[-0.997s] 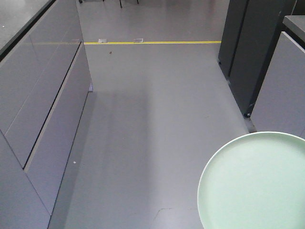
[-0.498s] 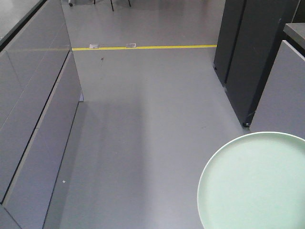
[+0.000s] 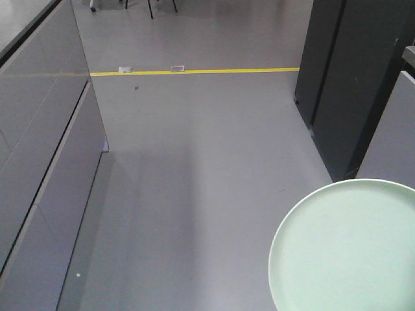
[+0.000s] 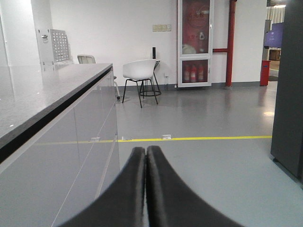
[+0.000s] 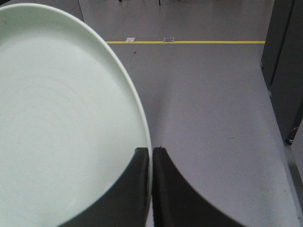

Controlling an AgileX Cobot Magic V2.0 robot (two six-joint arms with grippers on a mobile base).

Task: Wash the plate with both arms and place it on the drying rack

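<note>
1. At the lower right of the front view, one plate (image 3: 347,249) hangs above the grey floor (image 3: 207,194). It is pale mint green, round and unpatterned, and the frame's right and bottom edges cut it off.
2. In the right wrist view the right hand (image 5: 150,150) has its two black fingers (image 5: 137,189) drawn in tight on the plate's rim. One finger lies over the pale face and the other sits just outside the edge.
3. The left hand (image 4: 146,149) shows two black fingers (image 4: 128,189) pressed flat together with nothing between them. It points out over the floor, beside the bench (image 4: 42,90).
4. One yellow line (image 3: 194,70) crosses the floor, and two small pale markers (image 3: 126,69) sit just against it.
5. One long bench with grey fronts runs down the left side, and one dark cabinet (image 3: 350,78) stands on the right, well apart from it.
6. Far off in the left wrist view stands one white chair (image 4: 139,71). One red cabinet (image 4: 195,42) and one red pipe (image 4: 231,42) stand against the wall.
</note>
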